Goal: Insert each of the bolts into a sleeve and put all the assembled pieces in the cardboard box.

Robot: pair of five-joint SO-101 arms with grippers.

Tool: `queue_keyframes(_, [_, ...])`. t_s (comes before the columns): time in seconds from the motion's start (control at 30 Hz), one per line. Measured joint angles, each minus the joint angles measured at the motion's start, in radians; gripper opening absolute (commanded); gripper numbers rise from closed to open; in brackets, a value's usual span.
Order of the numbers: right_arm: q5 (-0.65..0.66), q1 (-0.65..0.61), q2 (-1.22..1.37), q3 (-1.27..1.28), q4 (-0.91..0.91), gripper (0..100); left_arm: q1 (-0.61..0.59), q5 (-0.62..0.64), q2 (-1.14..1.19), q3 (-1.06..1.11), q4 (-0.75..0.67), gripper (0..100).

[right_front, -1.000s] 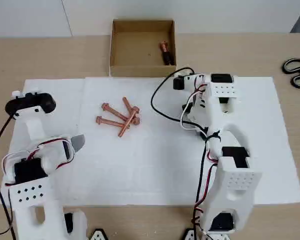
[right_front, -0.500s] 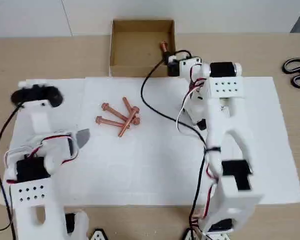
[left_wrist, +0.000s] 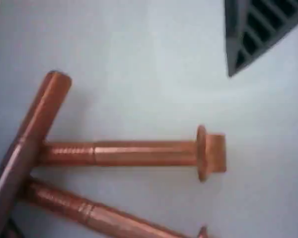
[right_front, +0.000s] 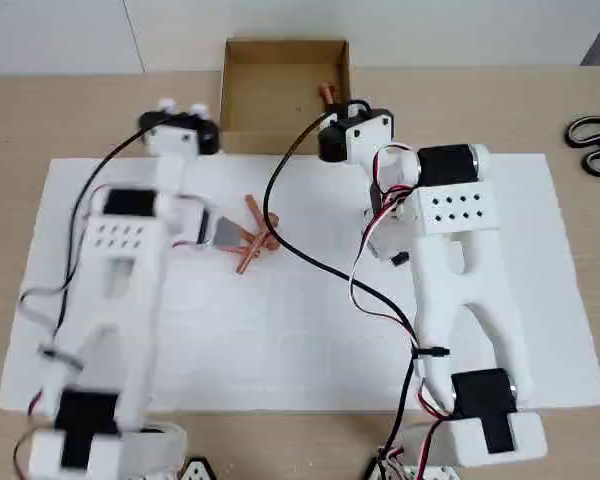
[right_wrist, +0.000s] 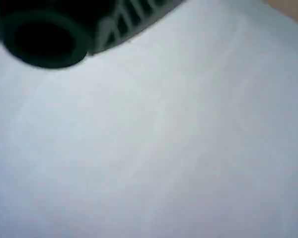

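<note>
High view: your left claw (right_front: 215,232) hangs parted and empty, the crossed bolts (right_front: 255,238) just beside it; closing here could pinch two at once. Left wrist view: one bolt (left_wrist: 134,153) beneath the claw touches a neighbour (left_wrist: 27,144), which may drag along. Right wrist view: you cannot tell the right claw (right_wrist: 109,22) state.

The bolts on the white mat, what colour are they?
Copper; the bolts show best in the left wrist view.
</note>
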Motion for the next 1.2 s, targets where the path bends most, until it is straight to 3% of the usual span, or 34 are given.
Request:
queue_keyframes(0.27, [-0.003,0.0,-0.029,0.029,0.0,0.4,0.071,-0.009,0.313,-0.227,0.0,23])
queue_keyframes(0.53, [-0.031,0.002,-0.034,0.029,0.0,0.4,0.078,-0.006,0.476,-0.358,0.0,23])
queue_keyframes(1.2, [-0.031,0.0,-0.034,0.029,0.0,0.4,0.132,0.003,0.413,-0.385,0.028,22])
